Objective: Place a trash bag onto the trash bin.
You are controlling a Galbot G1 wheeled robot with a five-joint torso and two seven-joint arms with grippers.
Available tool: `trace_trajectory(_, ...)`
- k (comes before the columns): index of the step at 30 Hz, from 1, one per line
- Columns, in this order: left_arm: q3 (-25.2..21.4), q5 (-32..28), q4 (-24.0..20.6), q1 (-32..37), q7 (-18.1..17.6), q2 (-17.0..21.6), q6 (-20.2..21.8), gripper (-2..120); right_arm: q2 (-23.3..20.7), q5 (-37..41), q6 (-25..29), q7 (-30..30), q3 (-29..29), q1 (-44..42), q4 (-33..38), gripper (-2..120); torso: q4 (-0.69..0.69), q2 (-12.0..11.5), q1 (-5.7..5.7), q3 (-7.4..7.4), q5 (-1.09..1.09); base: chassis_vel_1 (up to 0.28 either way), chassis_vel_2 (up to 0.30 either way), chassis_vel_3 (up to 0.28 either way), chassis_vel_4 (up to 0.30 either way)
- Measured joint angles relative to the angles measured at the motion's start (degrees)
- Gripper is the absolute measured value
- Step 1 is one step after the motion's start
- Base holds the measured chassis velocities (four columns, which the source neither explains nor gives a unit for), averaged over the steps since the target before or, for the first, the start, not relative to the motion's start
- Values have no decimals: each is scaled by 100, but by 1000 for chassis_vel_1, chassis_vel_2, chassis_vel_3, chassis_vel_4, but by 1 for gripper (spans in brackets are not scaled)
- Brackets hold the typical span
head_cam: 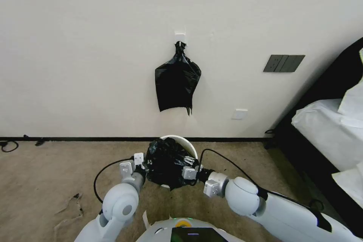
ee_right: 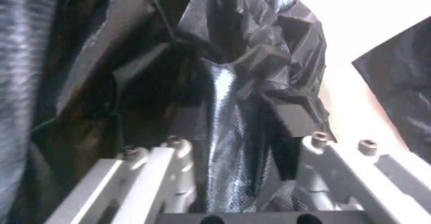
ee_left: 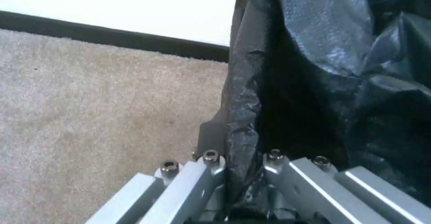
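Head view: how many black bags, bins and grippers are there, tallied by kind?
Black bags: 2, the trash bag over the trash bin and a knotted bag bunch hanging on the wall
Bins: 1, the trash bin
Grippers: 2, left gripper, right gripper
Total: 5

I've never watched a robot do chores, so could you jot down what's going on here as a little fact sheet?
Setting: carpeted floor by a white wall
Trash bag: crinkled black plastic, held over the bin's mouth
Trash bin: cream-white, its far rim showing behind the bag
Left gripper: shut on the bag's left edge
Right gripper: closing on the bag's right edge
Other bags: knotted black bunch hanging from a wall hook
Nearby: bed at right
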Motion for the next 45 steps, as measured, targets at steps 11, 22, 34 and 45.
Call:
trace_trajectory(11, -59, 421, -27, 197, 447, 112, 3, 2, 139, 1397, 172, 288, 253, -102, 76, 0, 0, 0, 0, 0, 0, 0, 0, 0, 0)
trace_trajectory(22, -167, 1241, -143, 518, 1384, 318, -252, 2, 253, 4409, 268, 1067, 1020, -50, 279, 0, 0, 0, 0, 0, 0, 0, 0, 0, 0)
trace_trajectory(34, -242, 1861, -341, 802, 1855, 412, -421, 1, 392, 5579, -242, 1625, 1382, 277, -98, 0, 1, 0, 0, 0, 0, 0, 0, 0, 0)
trace_trajectory(45, -239, 2646, -403, 984, 2366, 369, -835, 1, -54, 5894, -752, 1345, 1446, 445, -427, 0, 1, 0, 0, 0, 1, 0, 0, 0, 0)
